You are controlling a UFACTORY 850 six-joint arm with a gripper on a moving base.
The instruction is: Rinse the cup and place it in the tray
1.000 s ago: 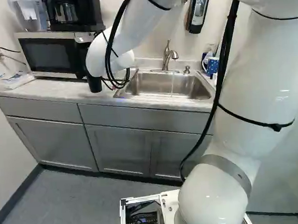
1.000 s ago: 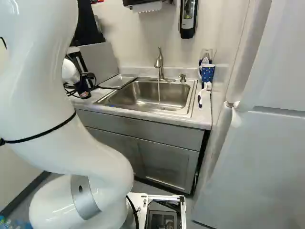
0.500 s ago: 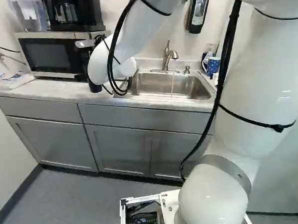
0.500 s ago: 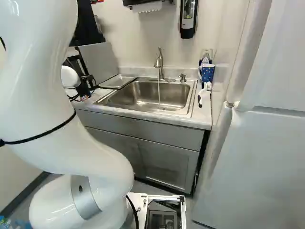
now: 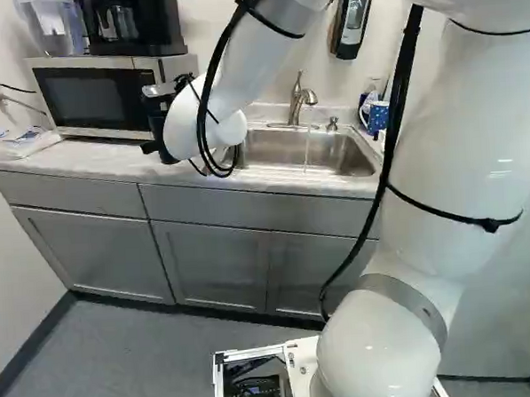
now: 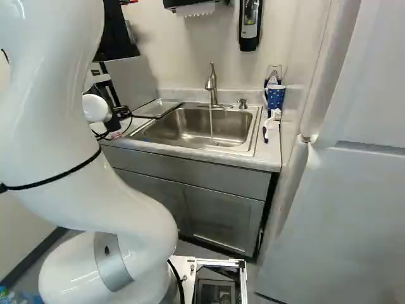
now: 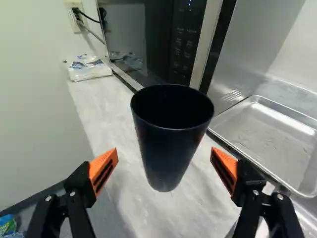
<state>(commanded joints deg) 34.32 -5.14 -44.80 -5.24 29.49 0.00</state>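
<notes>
Black cup (image 7: 167,151) stands upright on the counter (image 7: 198,210), mouth up.

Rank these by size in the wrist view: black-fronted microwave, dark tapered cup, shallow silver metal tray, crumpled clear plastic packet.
1. Microwave
2. Cup and tray: too alike to rank, and the tray is partly out of view
3. Packet

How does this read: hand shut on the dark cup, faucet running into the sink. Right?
Not the grip: the wrist view shows the hand open, its orange pads clear of the dark cup on both sides. The faucet is indeed running into the sink.
</notes>
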